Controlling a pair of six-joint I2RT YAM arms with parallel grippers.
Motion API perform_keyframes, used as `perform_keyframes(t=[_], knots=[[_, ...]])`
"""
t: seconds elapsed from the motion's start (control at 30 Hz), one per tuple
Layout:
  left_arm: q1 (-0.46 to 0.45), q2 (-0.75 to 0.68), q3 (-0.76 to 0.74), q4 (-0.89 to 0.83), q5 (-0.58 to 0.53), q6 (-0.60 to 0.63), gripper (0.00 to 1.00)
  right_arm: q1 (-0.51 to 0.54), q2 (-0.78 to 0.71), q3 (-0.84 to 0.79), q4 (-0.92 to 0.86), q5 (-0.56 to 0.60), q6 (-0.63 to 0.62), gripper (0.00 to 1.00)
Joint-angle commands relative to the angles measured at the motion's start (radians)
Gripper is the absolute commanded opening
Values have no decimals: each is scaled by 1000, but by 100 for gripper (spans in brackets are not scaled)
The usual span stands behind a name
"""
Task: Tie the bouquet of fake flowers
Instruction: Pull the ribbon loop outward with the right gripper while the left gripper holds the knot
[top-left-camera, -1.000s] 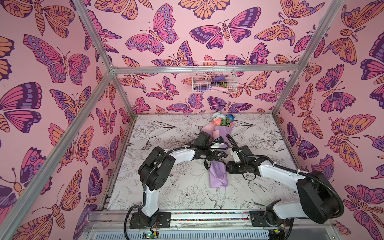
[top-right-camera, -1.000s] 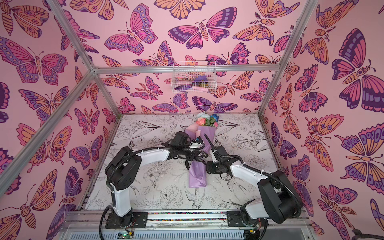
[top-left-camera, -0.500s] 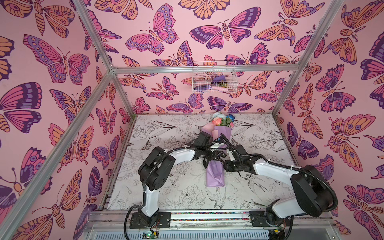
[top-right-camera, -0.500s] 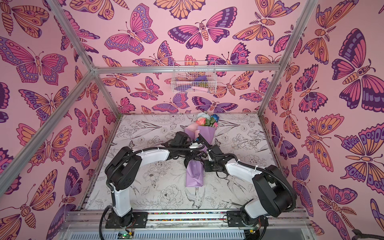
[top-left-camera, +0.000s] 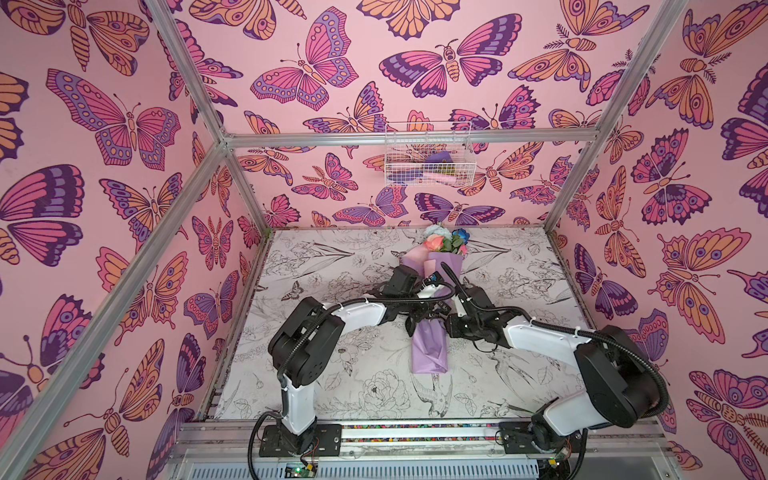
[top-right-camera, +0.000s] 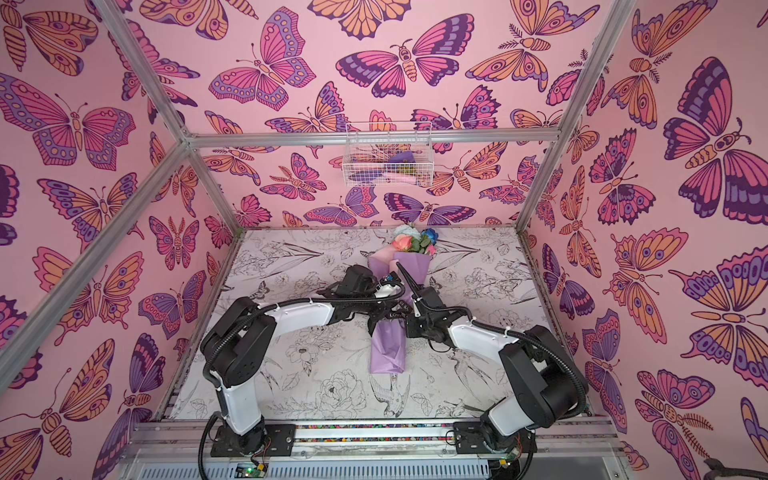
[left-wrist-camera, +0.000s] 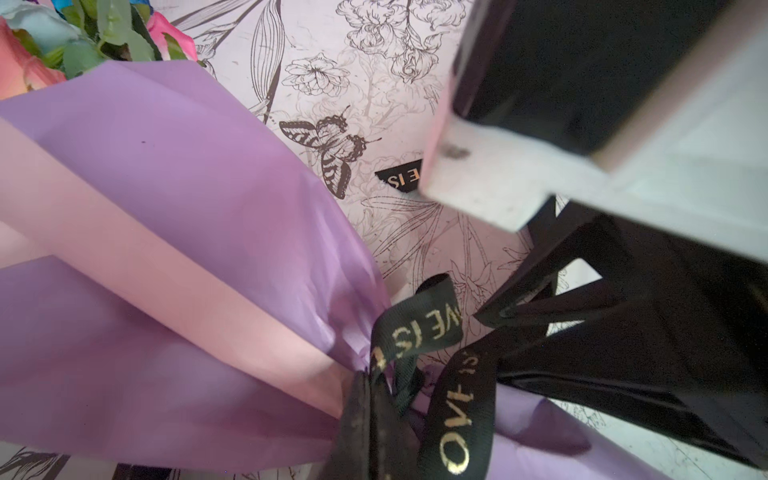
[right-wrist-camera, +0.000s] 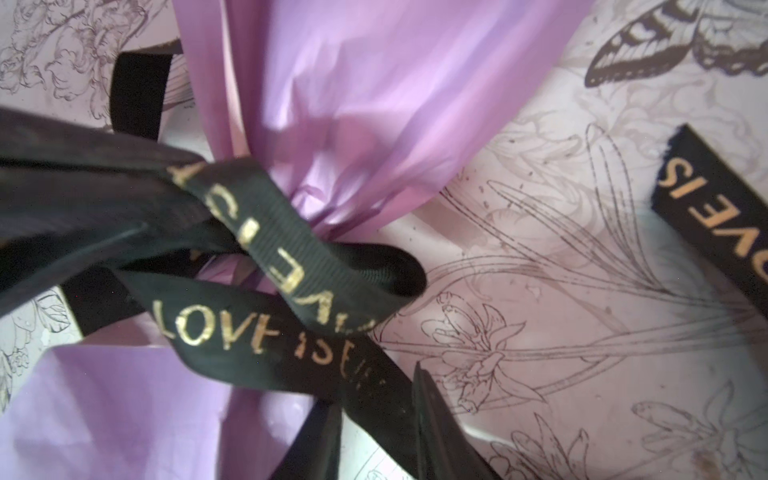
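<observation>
Two robot arms meet over the middle of the flower-print table (top-left-camera: 332, 270), where the bouquet of fake flowers (top-left-camera: 430, 353) lies flat. Its blooms (top-left-camera: 442, 243) are peach, pale blue and dark blue. They point to 12 o'clock, close to the back wall. The tail of its lilac paper (left-wrist-camera: 187, 187) points to 6 o'clock. A black ribbon (right-wrist-camera: 291, 257) with gold letters goes round the thin, squeezed middle of the paper and makes a loose loop there. The left gripper (top-left-camera: 417, 321) reaches from 8 o'clock, and its tips sit right at the squeezed spot. It is closed tight. In the right wrist view a bit of the ribbon looks pinched between its dark fingers (right-wrist-camera: 104, 195). The right gripper (right-wrist-camera: 374, 386) reaches from 4 o'clock and sits just beside the paper. Its two fingers stand a little way apart, and one strand of the ribbon runs between them. I cannot tell if they squeeze that strand or only stand next to it. One cut end of the ribbon lies flat on the table, apart from the loop. Up on the back wall, at 12 o'clock above the blooms, hangs a white wire basket (top-left-camera: 428, 153) with some purple and pink things inside, too small to make out.
</observation>
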Motion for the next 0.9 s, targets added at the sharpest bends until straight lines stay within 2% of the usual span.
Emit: perform_keyframes(t=[0.0,0.1,0.17,0.23,0.47,0.87], knots=[[5,-38,-27,38,-1,-36,0,5,12,16,58,28,25,23],[5,-56,-49,55,4,-49,0,5,6,18,83,24,44,16],[5,-66,-64,67,8,-58,0,5,3,23,97,13,54,6],[5,-77,-77,76,14,-68,0,5,3,32,102,8,65,1],[4,-97,-115,121,16,-102,0,5,-10,44,100,-20,96,0],[5,-124,-163,190,-1,-141,0,4,3,71,99,-56,221,0]])
